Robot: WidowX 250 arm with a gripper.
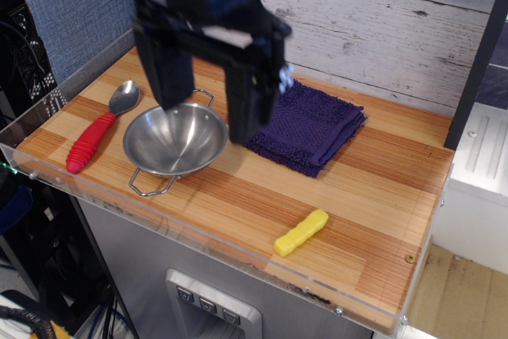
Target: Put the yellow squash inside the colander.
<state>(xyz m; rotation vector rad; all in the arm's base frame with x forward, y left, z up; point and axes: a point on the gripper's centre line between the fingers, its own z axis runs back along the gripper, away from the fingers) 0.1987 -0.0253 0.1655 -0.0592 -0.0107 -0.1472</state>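
The yellow squash (301,233) lies on the wooden table near its front edge, right of centre. The shiny steel colander (175,142) stands at the left, with wire loop handles front and back. My black gripper (208,121) hangs open and empty above the colander's right rim. One finger (168,77) is over the bowl's back and the other finger (248,105) is by its right side. The gripper is well to the left of and behind the squash.
A red-handled spoon (96,132) lies left of the colander. A folded purple towel (308,128) lies behind and right of the gripper, partly hidden by it. A clear plastic lip (198,236) runs along the table's front edge. A plank wall stands behind.
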